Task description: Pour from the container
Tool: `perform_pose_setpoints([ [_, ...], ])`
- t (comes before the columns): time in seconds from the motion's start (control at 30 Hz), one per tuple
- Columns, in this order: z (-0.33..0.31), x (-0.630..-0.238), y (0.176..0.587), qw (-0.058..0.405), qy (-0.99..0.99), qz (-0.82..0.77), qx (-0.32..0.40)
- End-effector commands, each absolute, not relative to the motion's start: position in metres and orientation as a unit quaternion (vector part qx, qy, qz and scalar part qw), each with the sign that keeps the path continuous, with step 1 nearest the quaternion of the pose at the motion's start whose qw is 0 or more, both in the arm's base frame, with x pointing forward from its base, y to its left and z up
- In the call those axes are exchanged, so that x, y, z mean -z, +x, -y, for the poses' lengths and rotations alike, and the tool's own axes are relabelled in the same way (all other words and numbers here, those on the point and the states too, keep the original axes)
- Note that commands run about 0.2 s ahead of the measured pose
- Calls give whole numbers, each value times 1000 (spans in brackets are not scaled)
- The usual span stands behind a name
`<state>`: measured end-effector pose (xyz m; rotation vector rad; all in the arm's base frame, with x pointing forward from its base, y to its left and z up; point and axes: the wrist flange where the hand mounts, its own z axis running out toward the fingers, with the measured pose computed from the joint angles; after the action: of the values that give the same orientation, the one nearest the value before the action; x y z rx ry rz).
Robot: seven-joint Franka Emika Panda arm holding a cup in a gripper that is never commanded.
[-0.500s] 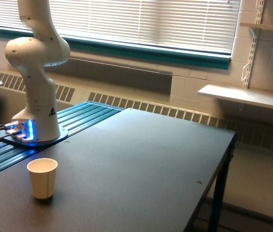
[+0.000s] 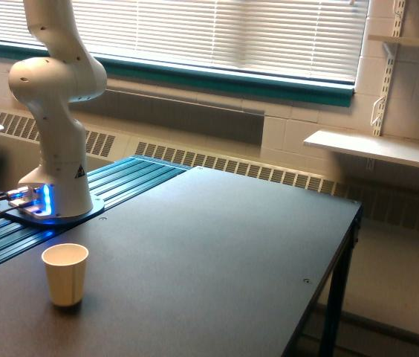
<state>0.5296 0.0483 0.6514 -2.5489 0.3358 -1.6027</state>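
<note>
Only arm base [image 2: 53, 186], paper cup [image 2: 65, 274] visible; tool, container out of frame.

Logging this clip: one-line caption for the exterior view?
Paper cup upright on dark table near the robot arm's base; gripper and container out of frame.

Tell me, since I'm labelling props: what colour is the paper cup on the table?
Cream, plain; the exterior view shows the paper cup.

A cream paper cup [image 2: 65, 274] stands upright on the dark counter [image 2: 217, 253] at the near left. Behind it, the white arm's base [image 2: 53, 160] rises beside blue slats, its upper part cut off above.
</note>
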Motion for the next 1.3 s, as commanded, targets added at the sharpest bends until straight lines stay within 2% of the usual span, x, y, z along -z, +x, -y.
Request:
perform_pose_setpoints([
  [0.03,-31,-632,496,58,-863,-168,473],
  [0.3,4,-594,447,56,-881,-254,396],
  [0.87,82,-530,326,31,-874,-367,318],
  [1.07,105,-479,296,13,-882,-394,256],
  [1.3,121,-408,260,-7,-896,-418,151],
])
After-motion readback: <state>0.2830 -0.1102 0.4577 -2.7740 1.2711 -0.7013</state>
